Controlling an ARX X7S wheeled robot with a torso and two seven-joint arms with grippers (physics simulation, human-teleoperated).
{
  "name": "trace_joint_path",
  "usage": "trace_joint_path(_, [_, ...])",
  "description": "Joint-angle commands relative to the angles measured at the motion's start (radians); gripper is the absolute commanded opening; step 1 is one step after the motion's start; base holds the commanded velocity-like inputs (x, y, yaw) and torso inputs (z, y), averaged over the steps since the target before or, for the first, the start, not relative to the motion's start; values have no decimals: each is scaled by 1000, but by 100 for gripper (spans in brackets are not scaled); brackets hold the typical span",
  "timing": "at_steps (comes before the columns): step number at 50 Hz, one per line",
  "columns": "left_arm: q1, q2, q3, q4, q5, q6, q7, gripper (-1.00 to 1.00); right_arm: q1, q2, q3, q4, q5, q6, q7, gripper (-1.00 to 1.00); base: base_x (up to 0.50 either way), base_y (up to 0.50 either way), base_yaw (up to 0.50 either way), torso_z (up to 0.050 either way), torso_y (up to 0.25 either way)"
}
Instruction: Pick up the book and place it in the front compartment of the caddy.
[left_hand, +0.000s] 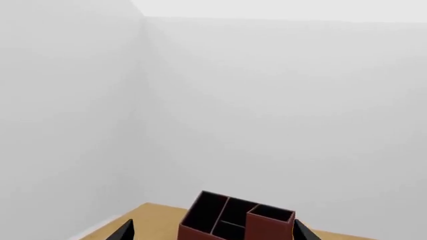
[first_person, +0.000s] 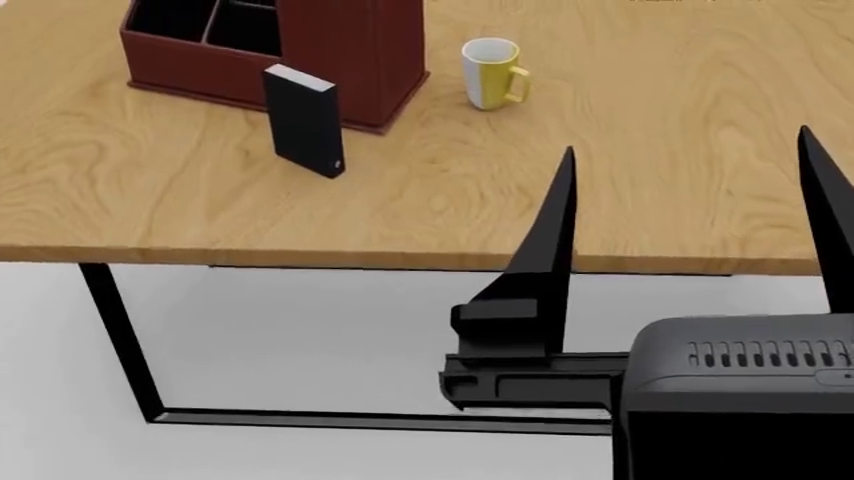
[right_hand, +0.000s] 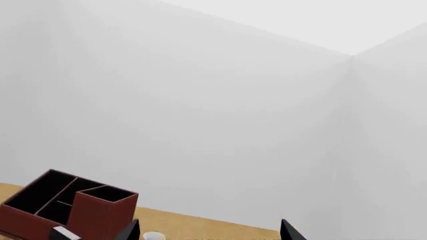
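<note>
Beyond open right jaws (first_person: 694, 215), book (first_person: 304, 120) upright

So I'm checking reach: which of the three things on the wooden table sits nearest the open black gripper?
The white-and-yellow mug, which stands closer to the right gripper than the upright black book or the red-brown caddy.

Bare simulated room: blank white walls (right_hand: 200, 100), one wooden table (first_person: 534, 200).

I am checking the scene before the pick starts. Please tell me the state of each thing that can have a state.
Small black hardcover book: upright on the wooden table, unheld.
Red-brown leather-look caddy: visible compartments look empty.
White-and-yellow mug: upright.
Right gripper: open, empty.
Left gripper: open, empty.
</note>
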Motion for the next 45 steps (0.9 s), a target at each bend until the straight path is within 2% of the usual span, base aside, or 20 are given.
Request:
trace_joint_path(1, [4,-38,22,3,-12,39,-32,100,24,9,-21,-2,24,-2,22,100,215,90,0,0,0])
trace_joint_path(22, [15,-74,48,-5,-11,93,-53,100,49,8,-32,-7,44,5,28,100,220,147,0,0,1])
trace_joint_path(45, [11,-92,88,-16,10,119,-64,100,77,-7,-45,10,45,12,16,100,221,253,0,0,0])
